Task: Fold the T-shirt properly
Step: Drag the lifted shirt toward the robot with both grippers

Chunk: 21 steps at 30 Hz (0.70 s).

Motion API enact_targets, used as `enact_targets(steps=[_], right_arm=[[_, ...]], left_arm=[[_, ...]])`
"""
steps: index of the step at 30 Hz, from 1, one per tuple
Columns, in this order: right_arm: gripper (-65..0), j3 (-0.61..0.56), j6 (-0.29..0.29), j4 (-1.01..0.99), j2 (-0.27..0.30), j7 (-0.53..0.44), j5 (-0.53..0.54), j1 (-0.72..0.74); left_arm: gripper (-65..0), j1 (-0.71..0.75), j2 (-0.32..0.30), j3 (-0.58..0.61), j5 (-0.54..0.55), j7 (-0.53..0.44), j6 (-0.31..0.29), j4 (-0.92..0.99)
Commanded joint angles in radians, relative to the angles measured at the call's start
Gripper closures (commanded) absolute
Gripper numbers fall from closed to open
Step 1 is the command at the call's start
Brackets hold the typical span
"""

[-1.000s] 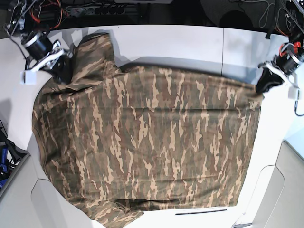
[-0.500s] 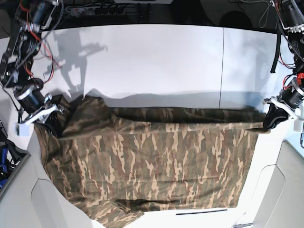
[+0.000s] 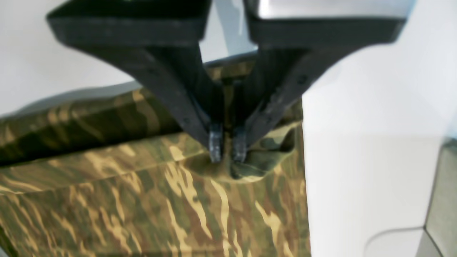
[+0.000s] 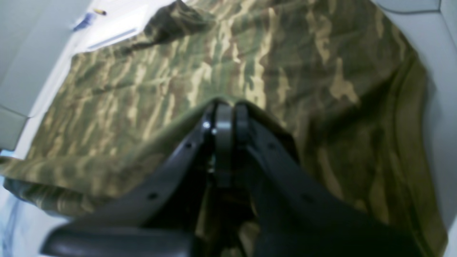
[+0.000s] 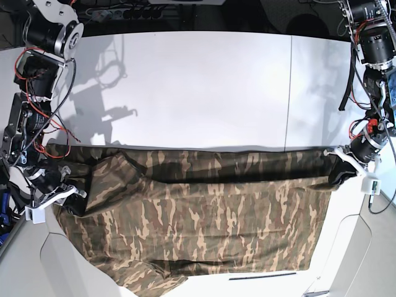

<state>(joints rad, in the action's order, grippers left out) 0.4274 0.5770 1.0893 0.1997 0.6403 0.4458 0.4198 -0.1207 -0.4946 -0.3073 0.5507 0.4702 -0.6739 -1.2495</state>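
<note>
**Base view: shirt pinched at both ends of a raised fold**

Base view, left to right: the right gripper point(image 5: 73, 197) is clamped on the shirt point(image 5: 204, 223) at its left edge; the cloth spans the white table point(image 5: 204, 86), its far edge lifted and doubled toward the near side along a straight fold line; the left gripper point(image 5: 337, 173) is clamped on the opposite corner. Arm shadows fall on the bare table behind. A sleeve lies on the table at lower left.

Only the wrist views show the jaws up close. In the right wrist view the right gripper point(image 4: 226, 117) stands with jaws pressed together on a ridge of cloth, the shirt point(image 4: 178, 71) spreading away beyond it. In the left wrist view the left gripper point(image 3: 228, 151) has its jaws nipped on a bunched corner of the shirt point(image 3: 142, 200), white table point(image 3: 364, 150) to the right.

Both wrist views are blurred. The gripper bodies hide the cloth directly behind them; the collar cannot be made out. Cables point(image 5: 117, 12) show at the left and right sides.
</note>
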Motion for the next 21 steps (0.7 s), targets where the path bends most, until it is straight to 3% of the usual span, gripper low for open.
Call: enact_targets(steps=[1,2,4,6,7,8,15,21], right_arm=[[0.0,0.002,0.003,-0.003,0.013,-0.026,-0.001,0.026],[0.0,0.002,0.003,-0.019,0.013,-0.037,-0.015,0.025],[-2.9,0.002,0.003,-0.051,0.014,-0.052,-0.034,0.025],[-25.0,0.002,0.003,-0.073,0.013,-0.053,-0.036,0.023],[-33.0,0.002,0.003,-0.075,0.013,-0.053,-0.031,0.018],[-36.6,0.002,0.003,-0.075,0.014,-0.053,-0.025,0.014],[-36.9,0.045,0.003,-0.020,0.019,0.002,0.000,-0.058],[-36.9,0.157,0.003,0.117,0.019,0.016,0.044,-0.192]], left_arm=[[0.0,-0.021,-0.021,-0.006,0.013,-0.024,0.000,-0.004],[0.0,-0.021,-0.021,-0.006,0.013,-0.025,0.000,0.003],[-9.9,-0.020,-0.018,-0.006,0.013,-0.025,0.000,0.014],[-23.1,-0.020,-0.017,-0.006,0.013,-0.025,0.001,0.023],[-28.9,-0.020,-0.017,-0.006,0.016,-0.022,0.001,0.023],[-32.5,-0.020,-0.018,-0.006,0.033,0.006,0.001,0.023],[-33.5,-0.031,-0.019,-0.034,0.156,0.223,0.034,0.023],[-33.6,0.005,-0.019,-0.175,0.278,0.275,0.026,0.023]])
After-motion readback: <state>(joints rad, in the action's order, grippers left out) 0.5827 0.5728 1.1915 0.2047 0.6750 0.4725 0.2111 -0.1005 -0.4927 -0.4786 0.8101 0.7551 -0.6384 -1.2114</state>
